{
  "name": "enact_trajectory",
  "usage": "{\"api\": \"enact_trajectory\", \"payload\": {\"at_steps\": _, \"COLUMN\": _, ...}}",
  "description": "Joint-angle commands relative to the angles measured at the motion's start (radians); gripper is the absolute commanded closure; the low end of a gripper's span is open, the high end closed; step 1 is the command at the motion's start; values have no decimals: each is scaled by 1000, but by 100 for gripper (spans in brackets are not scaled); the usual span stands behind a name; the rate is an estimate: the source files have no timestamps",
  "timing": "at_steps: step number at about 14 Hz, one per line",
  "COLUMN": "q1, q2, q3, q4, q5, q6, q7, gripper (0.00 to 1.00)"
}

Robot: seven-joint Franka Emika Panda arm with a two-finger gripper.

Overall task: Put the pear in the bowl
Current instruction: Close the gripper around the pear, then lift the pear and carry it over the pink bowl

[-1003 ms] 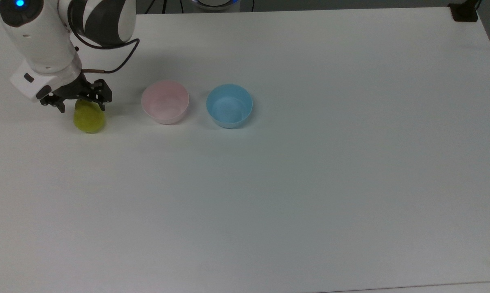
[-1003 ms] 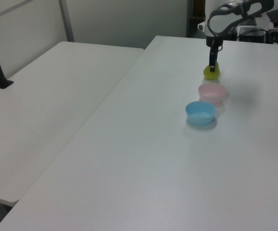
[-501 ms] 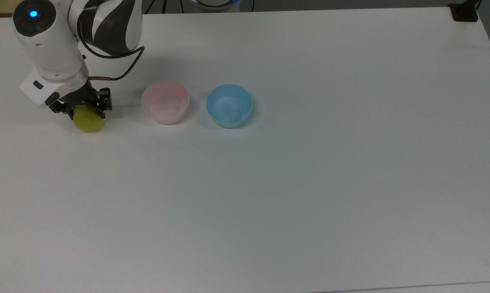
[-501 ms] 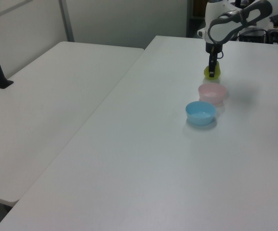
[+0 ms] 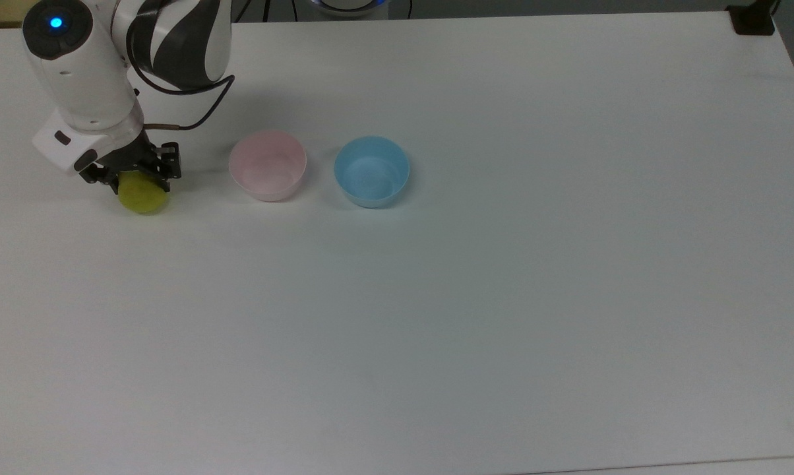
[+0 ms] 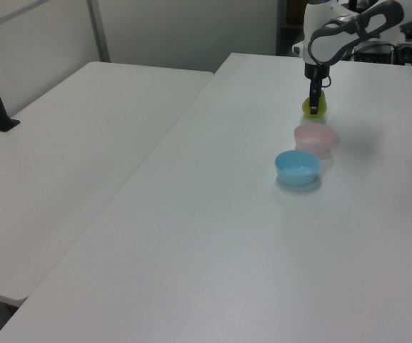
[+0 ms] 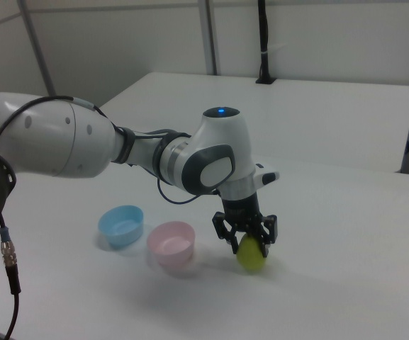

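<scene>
The pear (image 5: 144,196) is seen on the counter (image 5: 476,297) at the top view's far left, its wide base down, apart from the pink bowl (image 5: 268,164) at the top view's right of it. In the right view the pear (image 7: 251,254) sits directly under the end effector (image 7: 246,239), whose two fingers straddle the upper part of the fruit, one on each side. They appear closed onto the pear, though firm contact is judged, not plainly seen. No gap between pear and counter is made out, so it is judged not yet lifted.

Handling, as judged: small and light, smooth-skinned, rounded, so likely to slip or roll if pinched off-centre. Whether it is real fruit or a hard model cannot be told; a moderate squeeze is advised. Hold is best taken across the body just above the widest part, where the flanks run nearly parallel, not at the narrow neck or stem.

Beyond the pink bowl, a blue bowl (image 5: 371,171) stands just beside it, further to the top view's right; both are empty. In the left view the pear (image 6: 315,106), pink bowl (image 6: 314,136) and blue bowl (image 6: 296,166) form one line.

Against a second ago: the end effector is lower, more of the pear is covered in the top view, and the fingers are drawn in closer. Against half a second ago, almost nothing is changed. Bowls unmoved.
</scene>
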Motion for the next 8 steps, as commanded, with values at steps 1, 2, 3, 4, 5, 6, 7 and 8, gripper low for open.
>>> {"api": "enact_trajectory", "payload": {"at_steps": 1, "q1": 8, "q2": -88, "q3": -4, "q4": -34, "q5": -19, "q6": -67, "q7": 3, "gripper": 57}}
{"api": "enact_trajectory", "payload": {"at_steps": 2, "q1": 9, "q2": -103, "q3": -4, "q4": -35, "q5": -19, "q6": -90, "q7": 5, "gripper": 57}}
{"api": "enact_trajectory", "payload": {"at_steps": 3, "q1": 12, "q2": -117, "q3": -4, "q4": -35, "q5": -19, "q6": -109, "q7": 27, "gripper": 57}}
{"api": "enact_trajectory", "payload": {"at_steps": 4, "q1": 15, "q2": -129, "q3": -4, "q4": -37, "q5": -19, "q6": -121, "q7": 67, "gripper": 57}}
{"api": "enact_trajectory", "payload": {"at_steps": 5, "q1": 38, "q2": -145, "q3": -2, "q4": -38, "q5": -24, "q6": -138, "q7": 127, "gripper": 57}}
{"api": "enact_trajectory", "payload": {"at_steps": 6, "q1": 64, "q2": -161, "q3": -2, "q4": -50, "q5": -43, "q6": -173, "q7": 184, "gripper": 57}}
{"api": "enact_trajectory", "payload": {"at_steps": 7, "q1": 77, "q2": -183, "q3": -2, "q4": -69, "q5": -63, "q6": -184, "q7": 213, "gripper": 57}}
{"api": "enact_trajectory", "payload": {"at_steps": 8, "q1": 93, "q2": -207, "q3": -1, "q4": -96, "q5": -70, "q6": -185, "q7": 238, "gripper": 57}}
